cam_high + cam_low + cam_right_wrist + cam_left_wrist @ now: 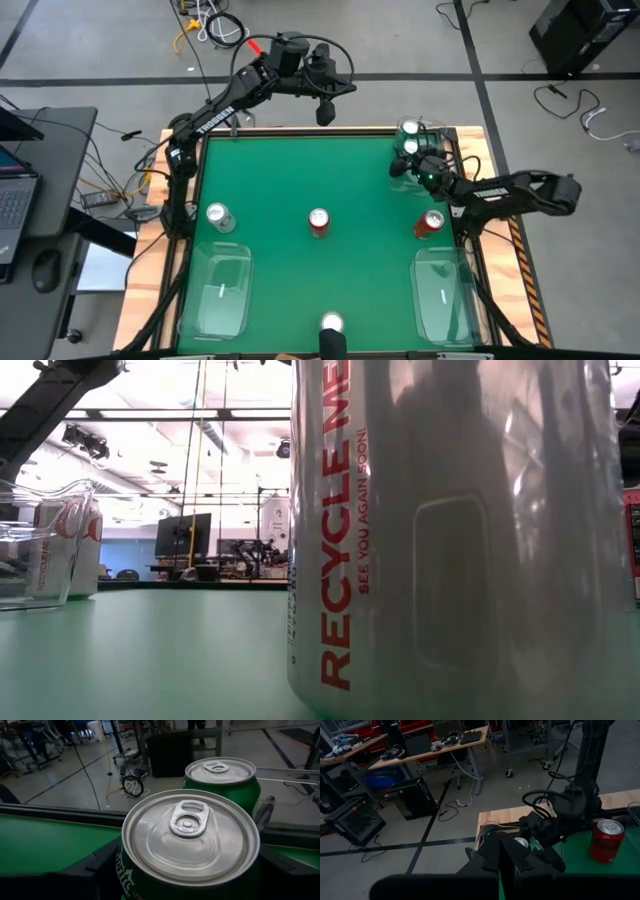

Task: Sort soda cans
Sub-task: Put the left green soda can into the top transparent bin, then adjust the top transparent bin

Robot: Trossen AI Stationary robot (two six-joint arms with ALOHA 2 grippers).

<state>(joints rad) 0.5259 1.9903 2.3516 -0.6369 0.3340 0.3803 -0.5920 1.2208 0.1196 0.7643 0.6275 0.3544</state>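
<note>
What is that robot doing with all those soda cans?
It is sorting them. The right gripper is open around a green can at the far right corner of the green table, with the second green can just behind it. The left gripper is shut and waits up past the far edge. Two red cans and two silver cans stand on the table. The two near clear trays hold none yet.

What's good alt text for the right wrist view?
Two green soda cans with shiny silver tops stand one behind the other at the far edge of the green table. The nearer can fills the frame, sitting between the right gripper's dark open fingers. Beyond the table is a workshop floor with cables.
</note>
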